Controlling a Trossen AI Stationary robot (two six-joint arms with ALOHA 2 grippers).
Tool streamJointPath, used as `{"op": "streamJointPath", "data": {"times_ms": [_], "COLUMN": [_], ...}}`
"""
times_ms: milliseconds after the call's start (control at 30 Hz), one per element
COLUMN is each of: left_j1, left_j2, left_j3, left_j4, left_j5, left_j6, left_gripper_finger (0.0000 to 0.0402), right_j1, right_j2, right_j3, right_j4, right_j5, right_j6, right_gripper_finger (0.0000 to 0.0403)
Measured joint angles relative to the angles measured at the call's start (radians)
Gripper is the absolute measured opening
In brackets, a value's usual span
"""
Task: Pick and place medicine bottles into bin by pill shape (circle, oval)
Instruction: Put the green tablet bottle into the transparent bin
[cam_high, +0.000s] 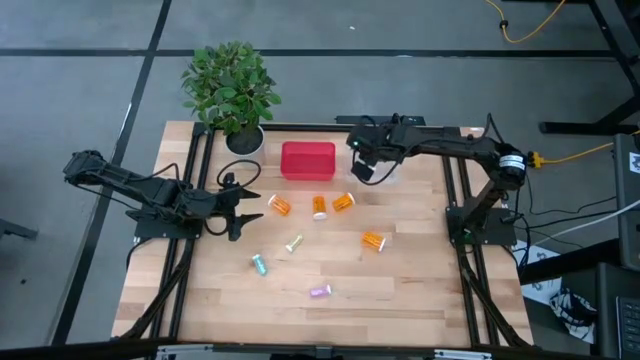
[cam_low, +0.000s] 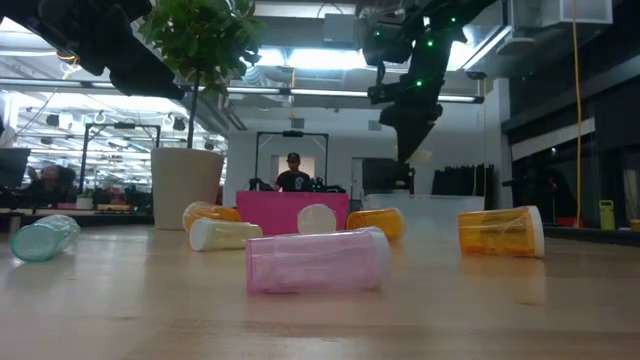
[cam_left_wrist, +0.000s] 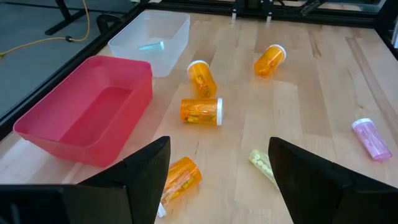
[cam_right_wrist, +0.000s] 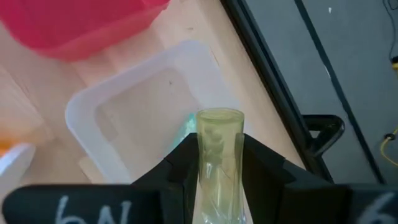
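Note:
My right gripper (cam_right_wrist: 219, 180) is shut on a pale yellow-green bottle (cam_right_wrist: 219, 143) and hangs over the clear bin (cam_right_wrist: 124, 118) at the table's far right; it also shows in the high view (cam_high: 365, 165). A teal bottle (cam_right_wrist: 185, 134) lies in that bin. My left gripper (cam_left_wrist: 214, 180) is open and empty above the table's left side (cam_high: 238, 208). Several orange bottles (cam_high: 320, 207), a pale yellow one (cam_high: 293, 243), a teal one (cam_high: 259, 265) and a purple one (cam_high: 320, 291) lie on their sides on the table. My right gripper pinches the bottle's sides (cam_right_wrist: 217, 171) between its two fingers, one on either side. The bottle lies along the fingers, and its free end (cam_right_wrist: 219, 117) sticks out past the fingertips. It is lifted clear, above the clear bin.
A red bin (cam_high: 307, 161) stands at the far middle, left of the clear bin (cam_high: 388, 172). A potted plant (cam_high: 232, 90) stands at the far left corner. An orange bottle (cam_left_wrist: 180, 180) lies just ahead of my left gripper's fingers.

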Motion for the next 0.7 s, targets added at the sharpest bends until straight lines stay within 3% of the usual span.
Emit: {"op": "streamJointPath", "data": {"times_ms": [367,700], "left_j1": [0.000,0.000], "left_j2": [0.000,0.000], "left_j3": [0.000,0.000], "left_j4": [0.000,0.000], "left_j5": [0.000,0.000], "left_j6": [0.000,0.000], "left_gripper_finger": [0.0265,0.0265], "right_j1": [-0.021,-0.025], "right_j2": [0.000,0.000], "right_j3": [0.000,0.000], "right_j4": [0.014,0.023], "right_j5": [-0.073,-0.076], "right_j6": [0.035,0.063], "right_gripper_finger": [0.0110,0.0182]}}
